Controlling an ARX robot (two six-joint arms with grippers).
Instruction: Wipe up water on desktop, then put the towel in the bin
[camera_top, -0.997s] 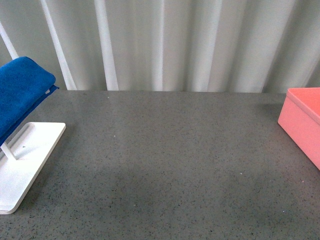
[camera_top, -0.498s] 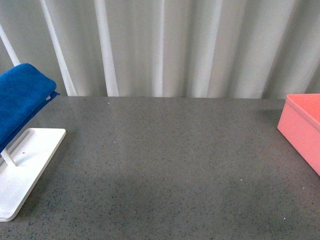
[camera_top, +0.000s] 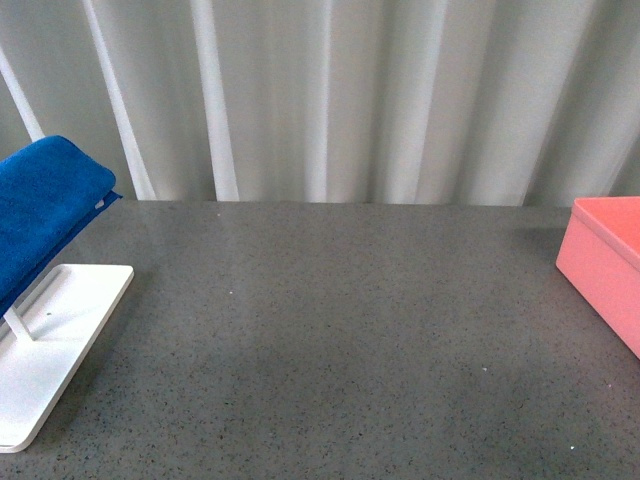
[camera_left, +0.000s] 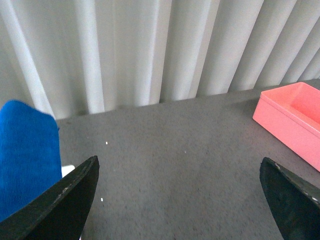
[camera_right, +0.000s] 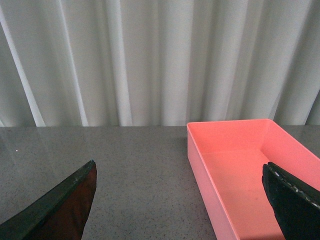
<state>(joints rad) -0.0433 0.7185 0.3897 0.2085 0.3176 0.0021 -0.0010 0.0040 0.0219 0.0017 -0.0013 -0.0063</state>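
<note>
Towel (camera_top: 40, 215) on rack, both end effectors released

Towel: bright blue, fluffy, folded thick. It hangs draped over the white rack (camera_top: 50, 340) at the bench's left edge, raised off the bench (camera_top: 330, 330) with the rack's flat base under it. The front view cuts off its left part.

Bin (camera_top: 600, 270): salmon-pink box, standing on the bench at the far right, well apart from the towel, with the wide speckled grey surface between them. A few tiny bright specks show on that surface; I cannot tell what they are.

View differences: the front view shows the rack base and only one corner of the bin, and neither arm. The left wrist view takes in towel (camera_left: 25, 155) and bin (camera_left: 285, 127) together, but only a sliver of the rack. The right wrist view alone looks down into the bin (camera_right: 202, 175), showing its inner walls and floor; towel and rack fall outside it.

Left end effector (camera_left: 177, 165): dark fingers (camera_left: 70, 200) spread wide, gripping nothing. It is held above the bench and faces the pleated white curtain (camera_top: 330, 100). The towel sits near one finger; the bin lies beyond the other.

Right end effector (camera_right: 178, 166): fingers (camera_right: 60, 200) also spread wide, gripping nothing. It is held above the bench and faces the curtain, with the bin's near wall roughly between the fingertips and farther away.
</note>
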